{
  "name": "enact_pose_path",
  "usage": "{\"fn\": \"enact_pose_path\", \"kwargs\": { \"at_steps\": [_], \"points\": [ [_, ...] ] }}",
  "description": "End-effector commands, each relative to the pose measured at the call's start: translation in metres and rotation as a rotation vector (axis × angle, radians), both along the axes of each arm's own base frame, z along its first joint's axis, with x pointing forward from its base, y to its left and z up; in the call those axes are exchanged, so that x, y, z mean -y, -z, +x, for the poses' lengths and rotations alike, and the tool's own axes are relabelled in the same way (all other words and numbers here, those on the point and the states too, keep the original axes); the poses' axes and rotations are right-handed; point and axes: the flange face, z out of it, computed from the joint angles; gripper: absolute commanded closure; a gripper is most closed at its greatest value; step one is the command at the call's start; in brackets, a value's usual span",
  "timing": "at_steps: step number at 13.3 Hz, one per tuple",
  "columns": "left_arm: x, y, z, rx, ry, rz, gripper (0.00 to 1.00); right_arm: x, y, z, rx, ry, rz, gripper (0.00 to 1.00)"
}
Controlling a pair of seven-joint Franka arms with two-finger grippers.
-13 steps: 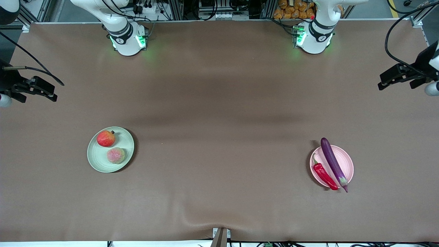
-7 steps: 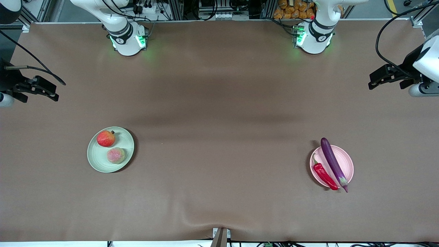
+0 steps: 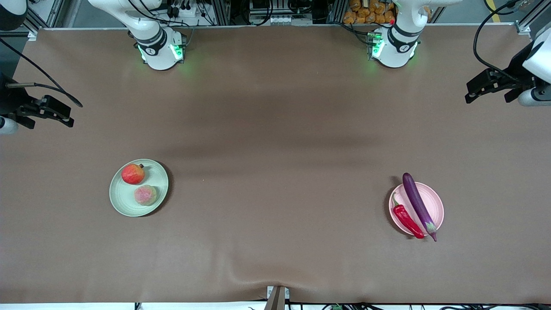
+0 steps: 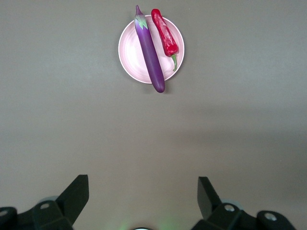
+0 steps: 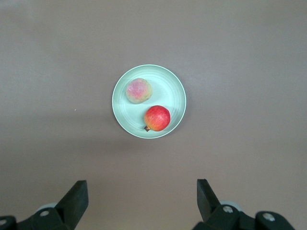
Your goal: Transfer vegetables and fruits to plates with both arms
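The purple eggplant (image 3: 417,204) and red chili pepper (image 3: 407,219) lie side by side on the pale pink plate (image 3: 434,201) toward the left arm's end of the table. The eggplant's ends overhang the rim. The red pomegranate (image 3: 132,173) and the pink-green peach (image 3: 145,195) sit on the pale green plate (image 3: 122,203) toward the right arm's end. My left gripper (image 3: 475,88) is open and empty, high over the table's end; its view shows eggplant (image 4: 150,52), chili (image 4: 165,36) and plate (image 4: 130,48). My right gripper (image 3: 64,115) is open and empty over the other end.
Brown cloth covers the table (image 3: 275,129), with a small wrinkle at its front edge (image 3: 258,275). The arm bases (image 3: 161,49) (image 3: 394,47) stand at the edge farthest from the front camera. The right wrist view shows the green plate (image 5: 169,91) with both fruits.
The left arm swung a little toward the table's middle and then moved slightly toward the arm bases. The right gripper barely shifted. The plates, fruits and vegetables have not moved.
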Motion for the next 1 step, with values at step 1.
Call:
{"fn": "enact_pose_path", "kwargs": {
  "at_steps": [1],
  "points": [
    [-0.0009, -0.0058, -0.0026, 0.021, -0.002, -0.004, 0.00, 0.0001, -0.0046, 0.0029, 0.000, 0.001, -0.019, 0.00]
  ]
}}
